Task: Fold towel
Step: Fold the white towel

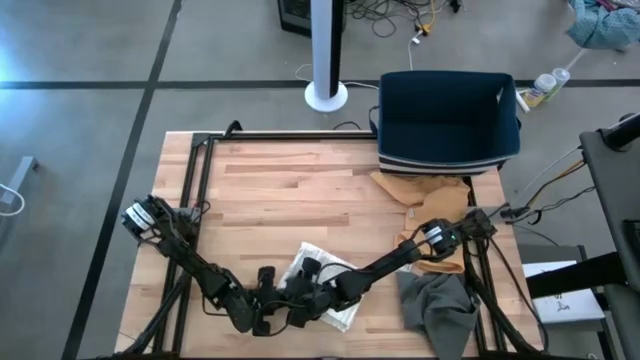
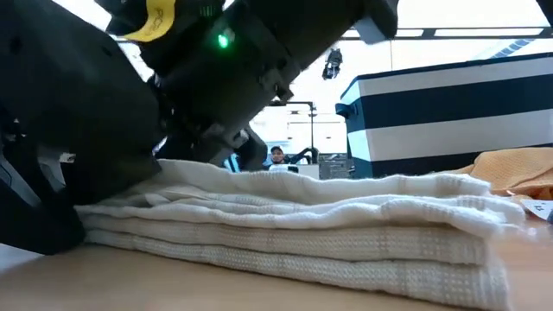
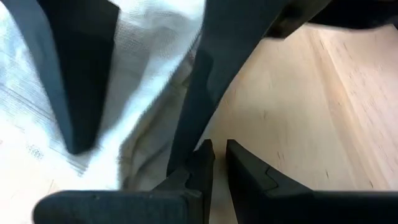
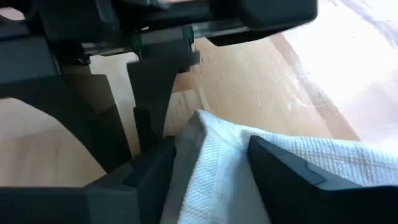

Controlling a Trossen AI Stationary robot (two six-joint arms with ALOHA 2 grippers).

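A white waffle-weave towel (image 1: 335, 268) lies folded in several layers near the table's near edge, resting flat on the wood (image 2: 328, 229). My right gripper (image 4: 211, 146) reaches in from the right and is partly open around a raised corner of the towel (image 4: 217, 171). My left gripper (image 3: 219, 150) comes from the left and is shut, with its tips over bare wood just beside the towel's edge (image 3: 149, 81). Whether it touches the cloth cannot be told. In the high view both grippers (image 1: 295, 300) meet at the towel's near left side. My right gripper has the towel's raised corner (image 4: 202, 124) on its near left side between the two open fingers (image 4: 283, 171). The cloth fills the gap between them. How many layers are between them does not show. The rest of the towel lies folded on the table (image 2: 363, 250).
A dark blue bin with pale stripes (image 1: 447, 120) sits at the far right of the table. A tan cloth (image 1: 420, 190) lies in front of it, and a grey cloth (image 1: 440, 305) lies at the near right corner. Bare wood (image 1: 290, 185) stretches across the middle. A person (image 2: 276, 155) sits far behind.
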